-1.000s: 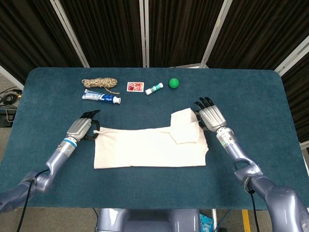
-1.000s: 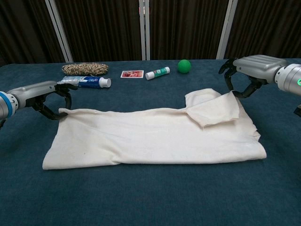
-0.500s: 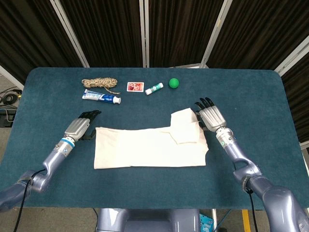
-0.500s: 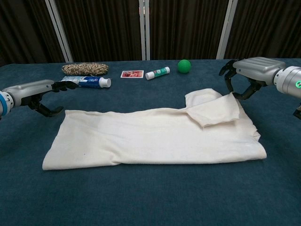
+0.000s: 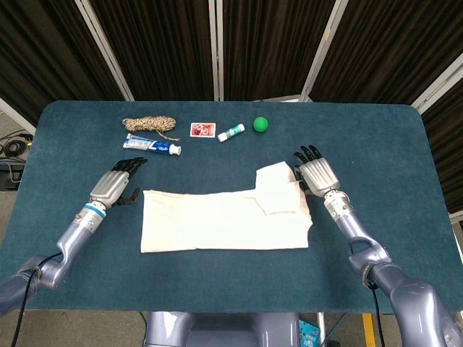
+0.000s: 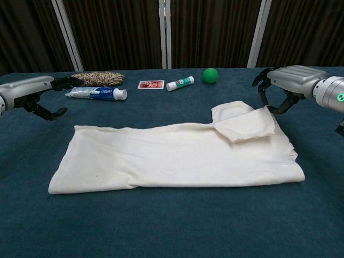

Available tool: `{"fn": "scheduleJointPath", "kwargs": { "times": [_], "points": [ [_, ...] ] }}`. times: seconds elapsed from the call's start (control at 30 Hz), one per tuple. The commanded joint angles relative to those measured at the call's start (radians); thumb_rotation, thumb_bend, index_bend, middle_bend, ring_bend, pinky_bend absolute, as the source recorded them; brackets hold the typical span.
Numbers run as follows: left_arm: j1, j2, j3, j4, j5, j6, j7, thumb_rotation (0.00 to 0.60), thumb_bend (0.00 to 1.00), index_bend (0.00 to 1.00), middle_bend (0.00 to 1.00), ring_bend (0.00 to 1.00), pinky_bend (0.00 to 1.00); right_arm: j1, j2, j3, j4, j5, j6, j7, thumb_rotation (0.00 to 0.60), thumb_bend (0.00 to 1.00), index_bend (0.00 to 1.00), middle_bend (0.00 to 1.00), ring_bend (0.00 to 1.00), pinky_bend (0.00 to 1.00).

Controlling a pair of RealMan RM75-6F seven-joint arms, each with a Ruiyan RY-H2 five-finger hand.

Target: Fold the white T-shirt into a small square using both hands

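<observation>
Two robot hands are hovering at either end of the white T-shirt (image 5: 226,219), which is lying flat as a long folded band on the blue surface (image 5: 231,282). The left robot hand (image 5: 112,184) is hanging clear of the cloth, fingers spread and holding nothing. The right robot hand (image 5: 317,176) is curling beside the folded-over sleeve, pinching the cloth's raised corner.

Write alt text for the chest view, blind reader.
A white T-shirt, folded into a long band, lies flat on a blue table between two robot hands, the left robot hand clear of the cloth, the right robot hand by its folded sleeve. Behind lie a rope bundle, toothpaste tube, card, glue stick and green ball.
</observation>
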Motion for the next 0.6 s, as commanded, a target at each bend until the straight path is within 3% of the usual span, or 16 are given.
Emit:
{"fn": "scheduleJointPath", "kwargs": {
  "times": [0.03, 0.1, 0.17, 0.27, 0.37, 0.6],
  "points": [
    [0.004, 0.014, -0.004, -0.020, -0.007, 0.005, 0.013, 0.600, 0.61, 0.00, 0.00, 0.00, 0.00, 0.001, -0.004, 0.002, 0.003, 0.005, -0.008, -0.005, 0.600, 0.37, 0.65, 0.15, 0.00, 0.00],
    [0.007, 0.024, -0.006, -0.034, -0.010, 0.010, 0.018, 0.600, 0.61, 0.00, 0.00, 0.00, 0.00, 0.002, -0.002, -0.004, -0.001, 0.001, -0.014, -0.011, 0.600, 0.29, 0.52, 0.13, 0.00, 0.00],
    [0.008, 0.031, -0.007, -0.044, -0.014, 0.009, 0.023, 0.600, 0.61, 0.00, 0.00, 0.00, 0.00, 0.002, 0.003, -0.007, -0.009, 0.001, -0.027, -0.018, 0.600, 0.18, 0.29, 0.08, 0.00, 0.00],
    [0.011, 0.039, -0.009, -0.058, -0.019, 0.011, 0.028, 0.600, 0.61, 0.00, 0.00, 0.00, 0.00, 0.001, 0.016, -0.007, -0.037, 0.006, -0.038, -0.039, 0.600, 0.09, 0.10, 0.01, 0.00, 0.00],
    [0.016, 0.048, -0.010, -0.071, -0.023, 0.015, 0.033, 0.600, 0.61, 0.00, 0.00, 0.00, 0.00, -0.004, 0.035, -0.009, -0.072, 0.007, -0.035, -0.068, 0.600, 0.05, 0.03, 0.00, 0.00, 0.00],
    [0.039, 0.090, -0.012, -0.117, -0.030, 0.046, 0.049, 0.600, 0.61, 0.00, 0.00, 0.00, 0.00, -0.038, 0.128, -0.033, -0.214, -0.014, 0.011, -0.149, 0.600, 0.02, 0.00, 0.00, 0.00, 0.00]
  ]
}}
